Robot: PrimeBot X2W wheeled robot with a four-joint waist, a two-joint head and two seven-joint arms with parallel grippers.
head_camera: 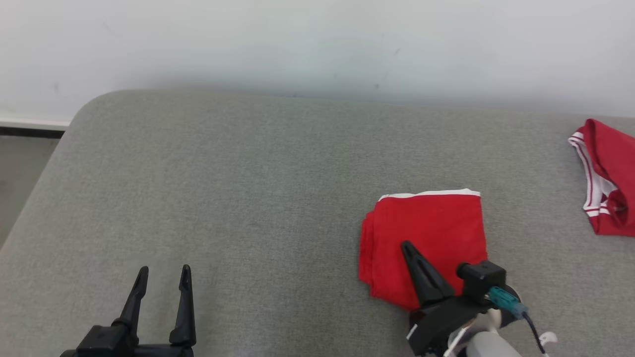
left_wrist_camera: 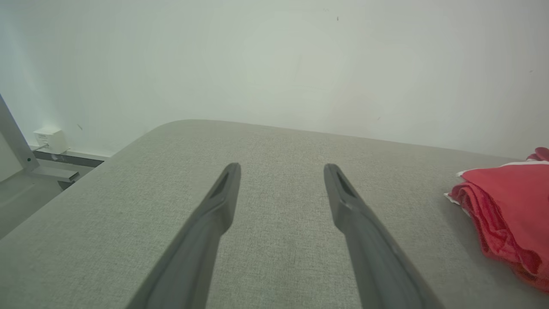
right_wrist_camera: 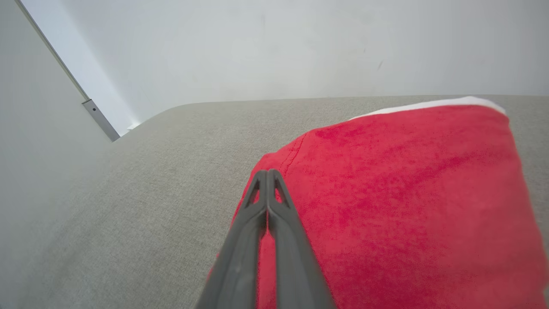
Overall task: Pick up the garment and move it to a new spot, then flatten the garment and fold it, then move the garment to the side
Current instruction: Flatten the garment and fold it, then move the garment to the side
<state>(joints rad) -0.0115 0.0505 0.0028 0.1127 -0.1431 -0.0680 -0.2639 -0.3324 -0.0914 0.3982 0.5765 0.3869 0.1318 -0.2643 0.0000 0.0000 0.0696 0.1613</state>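
A pale wall (head_camera: 297, 44) backs a grey fabric-covered tabletop (head_camera: 223, 188) with a rounded left corner. The folded red garment (head_camera: 426, 233) lies right of centre, and another red garment (head_camera: 607, 178) lies at the far right edge. The right gripper (head_camera: 406, 245) slants over the folded garment, fingers pressed together and holding nothing. The left gripper (head_camera: 164, 270) hovers near-left, fingers spread wide and empty.

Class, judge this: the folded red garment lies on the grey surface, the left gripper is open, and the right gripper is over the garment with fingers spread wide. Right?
One slip: the right gripper is shut, fingers together, not spread wide, as the right wrist view shows. The folded red garment does lie on the grey surface, and the left gripper is open.
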